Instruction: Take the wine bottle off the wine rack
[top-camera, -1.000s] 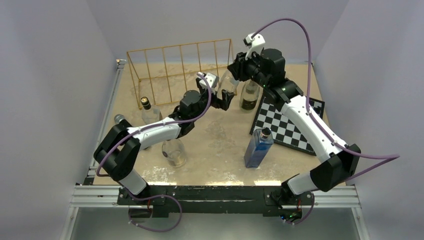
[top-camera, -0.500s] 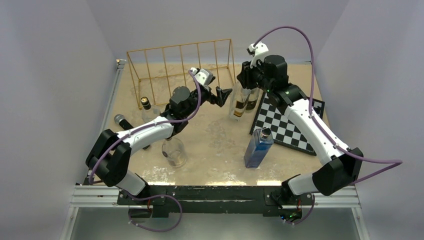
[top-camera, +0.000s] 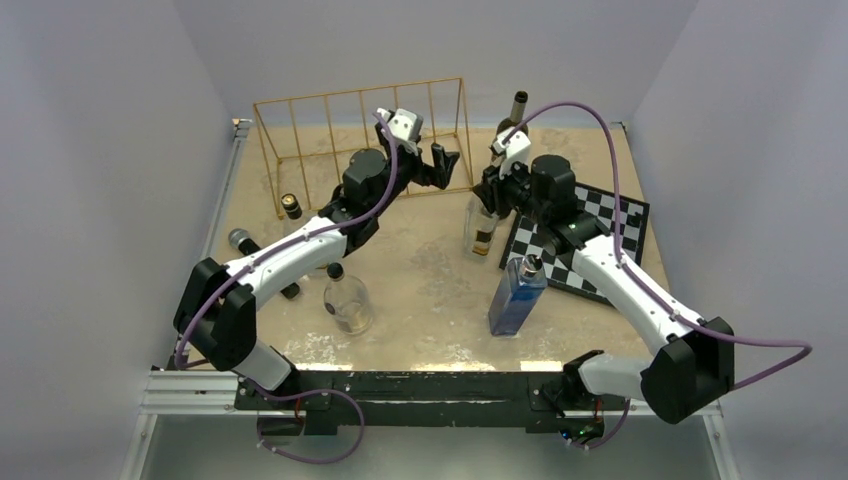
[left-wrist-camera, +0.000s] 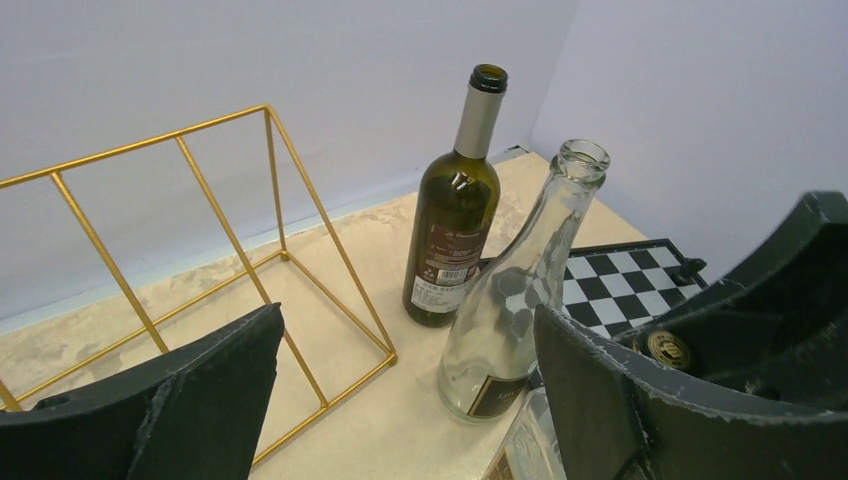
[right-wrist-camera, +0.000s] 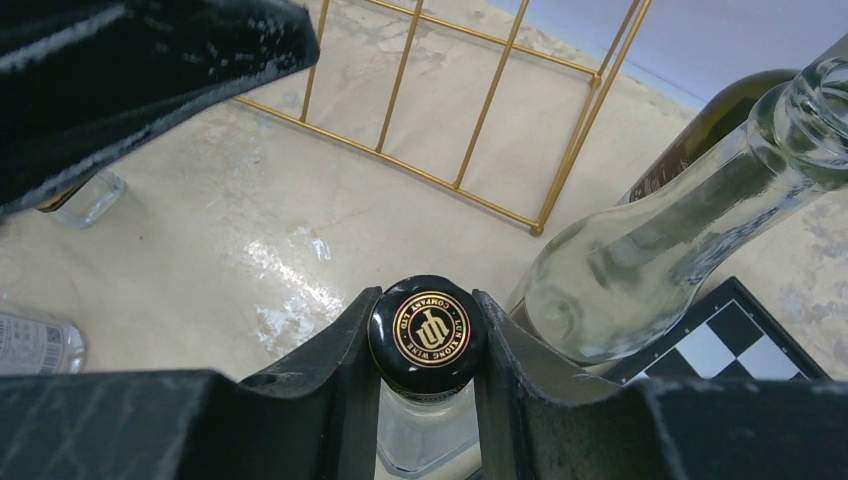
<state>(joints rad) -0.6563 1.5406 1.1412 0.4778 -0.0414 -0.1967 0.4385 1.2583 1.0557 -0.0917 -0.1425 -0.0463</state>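
The gold wire wine rack (top-camera: 360, 140) stands at the back left with no bottle in it; it also shows in the left wrist view (left-wrist-camera: 200, 250) and the right wrist view (right-wrist-camera: 480, 110). My right gripper (top-camera: 495, 195) (right-wrist-camera: 427, 322) is shut on the black gold-printed cap (right-wrist-camera: 427, 325) of a clear bottle (top-camera: 484, 235) standing right of the rack. A dark green wine bottle (top-camera: 514, 112) (left-wrist-camera: 455, 230) stands behind it. A clear open-necked bottle (left-wrist-camera: 510, 300) (right-wrist-camera: 680, 240) stands between them. My left gripper (top-camera: 447, 165) (left-wrist-camera: 405, 330) is open and empty by the rack's right end.
A chessboard (top-camera: 600, 240) lies at the right under my right arm. A blue bottle (top-camera: 518, 295) stands at the front middle. A round clear bottle (top-camera: 347, 302), a gold-capped bottle (top-camera: 291, 205) and a dark microphone lying flat (top-camera: 250, 250) are at the left.
My right gripper has come towards the near side and down with the black-capped bottle. My left gripper has drawn back and up towards the rack. The dark green bottle now shows behind.
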